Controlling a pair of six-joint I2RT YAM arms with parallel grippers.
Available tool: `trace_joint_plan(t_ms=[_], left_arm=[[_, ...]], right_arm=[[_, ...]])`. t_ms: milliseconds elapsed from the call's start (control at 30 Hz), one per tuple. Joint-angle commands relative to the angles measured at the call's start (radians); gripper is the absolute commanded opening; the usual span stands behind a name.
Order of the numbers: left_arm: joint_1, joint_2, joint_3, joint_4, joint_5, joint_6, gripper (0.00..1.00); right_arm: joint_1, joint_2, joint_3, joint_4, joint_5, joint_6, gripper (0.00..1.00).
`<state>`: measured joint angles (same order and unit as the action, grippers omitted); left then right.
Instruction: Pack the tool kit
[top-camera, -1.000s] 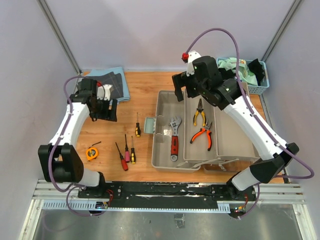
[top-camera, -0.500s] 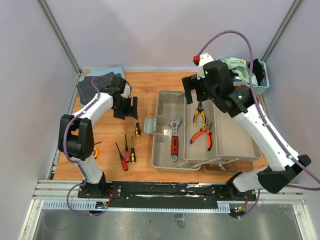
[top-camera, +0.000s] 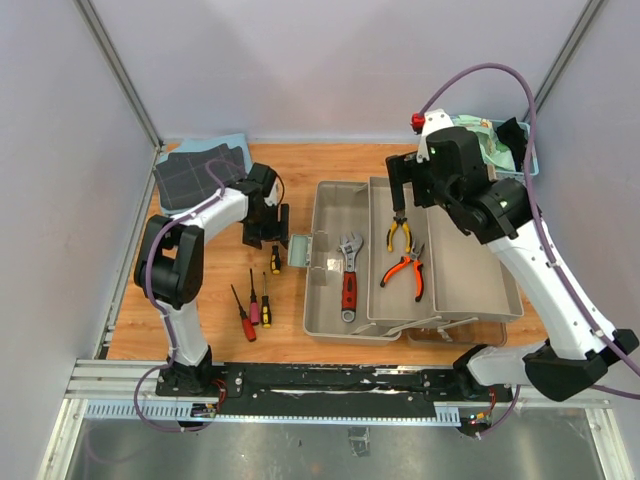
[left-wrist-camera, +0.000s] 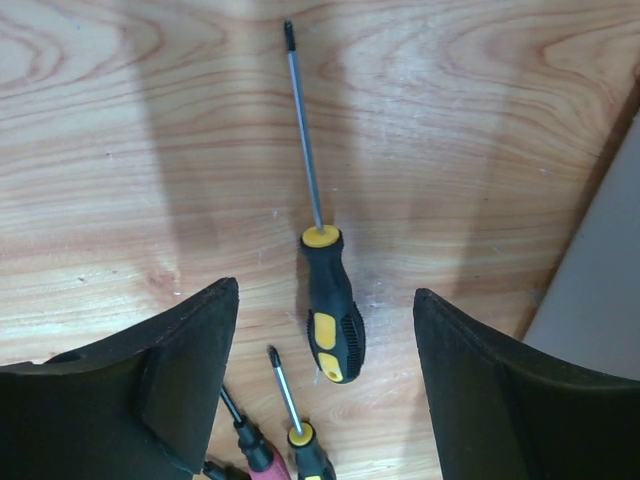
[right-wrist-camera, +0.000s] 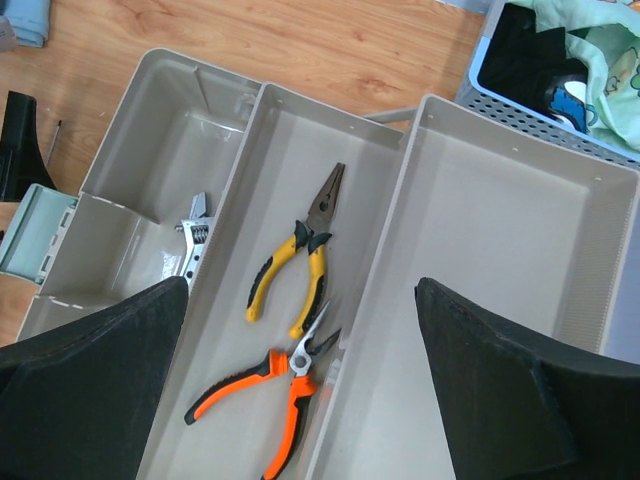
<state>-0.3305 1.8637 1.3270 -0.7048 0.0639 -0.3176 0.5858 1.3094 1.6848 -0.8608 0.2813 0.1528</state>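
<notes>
Since the black-and-yellow screwdriver (left-wrist-camera: 331, 325) lies loose on the wooden table (left-wrist-camera: 120, 150), just left of the open toolbox (top-camera: 335, 205), it looks like the next piece to go in. It should be light and stiff. The thin steel shaft offers little to pinch and would likely roll, so the ribbed handle is the better place to take hold, across its width near the middle.

The left gripper (left-wrist-camera: 326, 295) hangs over that handle with its jaws spread wide on either side and nothing between them but the tool below. How high it stands above the wood is hard to judge from the wrist view. Three other small screwdrivers (top-camera: 254, 308) lie just nearer on the table, close enough that a finger might nudge one on the way down.

Inside the toolbox the red-handled wrench (top-camera: 348, 277) rests in the left compartment, while the yellow pliers (right-wrist-camera: 295, 265) and orange pliers (right-wrist-camera: 270, 395) lie in the middle tray. The right gripper (right-wrist-camera: 300, 290) hovers above that tray, fully open and empty.
</notes>
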Motion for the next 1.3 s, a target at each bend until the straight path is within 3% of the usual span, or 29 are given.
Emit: trace_joint_plan(t_ms=[0, 400, 500, 600, 633, 767, 900, 1100, 1267], left_arm=[[-0.003, 0.009, -0.025, 0.016, -0.048, -0.032, 0.73], [-0.003, 0.004, -0.103, 0.016, -0.047, -0.051, 0.45], [-0.003, 0.013, -0.113, 0.026, -0.04, -0.048, 0.32], [-0.003, 0.02, -0.098, 0.025, -0.029, -0.035, 0.04], [-0.004, 0.02, -0.084, 0.02, -0.032, -0.027, 0.01], [0.007, -0.013, 0.015, -0.005, -0.039, 0.011, 0.0], [0.05, -0.093, 0.138, 0.002, 0.049, 0.068, 0.0], [0.051, -0.172, 0.364, 0.022, 0.274, 0.156, 0.0], [-0.033, -0.19, 0.488, 0.023, 0.406, 0.169, 0.0]], right_arm=[[-0.016, -0.047, -0.017, -0.031, 0.049, 0.018, 0.98], [-0.021, -0.044, -0.01, -0.036, 0.048, 0.022, 0.98], [-0.021, -0.045, -0.007, -0.04, 0.048, 0.022, 0.98], [-0.021, -0.047, -0.007, -0.043, 0.051, 0.023, 0.98], [-0.021, -0.048, -0.007, -0.045, 0.053, 0.021, 0.98], [-0.024, -0.051, -0.009, -0.045, 0.05, 0.022, 0.98], [-0.036, -0.047, -0.01, -0.037, 0.027, 0.021, 0.98], [-0.127, -0.011, -0.016, 0.065, -0.174, 0.056, 0.98], [-0.192, 0.074, 0.063, 0.136, -0.346, 0.082, 0.98]])
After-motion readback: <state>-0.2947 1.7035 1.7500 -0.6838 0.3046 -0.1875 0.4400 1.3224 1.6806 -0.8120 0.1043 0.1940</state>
